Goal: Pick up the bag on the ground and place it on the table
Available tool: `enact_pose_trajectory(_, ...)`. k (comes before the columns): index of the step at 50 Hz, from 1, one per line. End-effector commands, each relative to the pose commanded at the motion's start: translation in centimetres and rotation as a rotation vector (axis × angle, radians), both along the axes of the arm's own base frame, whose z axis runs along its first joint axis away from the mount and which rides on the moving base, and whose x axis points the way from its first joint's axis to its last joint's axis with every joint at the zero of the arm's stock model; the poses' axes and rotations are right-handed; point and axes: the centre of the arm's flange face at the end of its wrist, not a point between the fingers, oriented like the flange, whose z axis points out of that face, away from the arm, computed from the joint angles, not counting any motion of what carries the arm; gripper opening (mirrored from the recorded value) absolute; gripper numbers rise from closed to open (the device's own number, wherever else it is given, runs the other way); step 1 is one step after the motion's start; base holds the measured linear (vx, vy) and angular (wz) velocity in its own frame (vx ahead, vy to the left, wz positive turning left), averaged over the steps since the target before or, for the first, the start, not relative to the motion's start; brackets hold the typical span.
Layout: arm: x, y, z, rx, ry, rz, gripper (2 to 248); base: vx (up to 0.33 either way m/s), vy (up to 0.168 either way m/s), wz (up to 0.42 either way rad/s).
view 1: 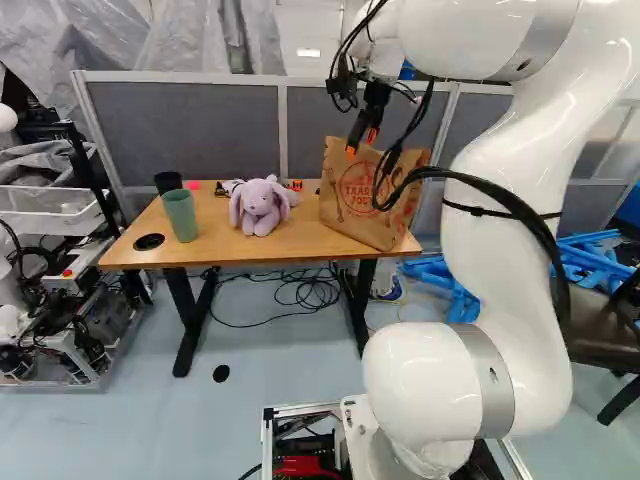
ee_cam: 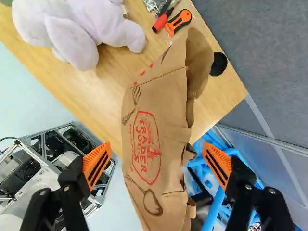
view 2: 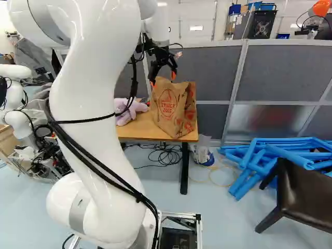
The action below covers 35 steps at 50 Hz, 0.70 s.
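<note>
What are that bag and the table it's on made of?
The bag looks like brown kraft paper, matte with red print; its creases and crumpled rim suggest that. The table has a smooth top with light wood grain, either real wood or a laminate; I can't tell which.

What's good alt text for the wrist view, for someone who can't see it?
A brown paper bag stands on a wooden table, framed by the open gripper, whose orange-padded fingers show a gap on either side. Also on the table are a pale purple plush toy and an orange-and-black tool.
</note>
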Motion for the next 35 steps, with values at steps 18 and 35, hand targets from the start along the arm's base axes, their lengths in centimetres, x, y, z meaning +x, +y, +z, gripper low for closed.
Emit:
enact_pose_trajectory(18,-1.0,0.1,2.6,-0.005,-0.045,0.000,247,0.000,0.000,0.000)
enact_pose_trajectory(35,-1.5,0.2,3.9,-0.008,-0.069,0.000,247,0.000,0.000,0.000)
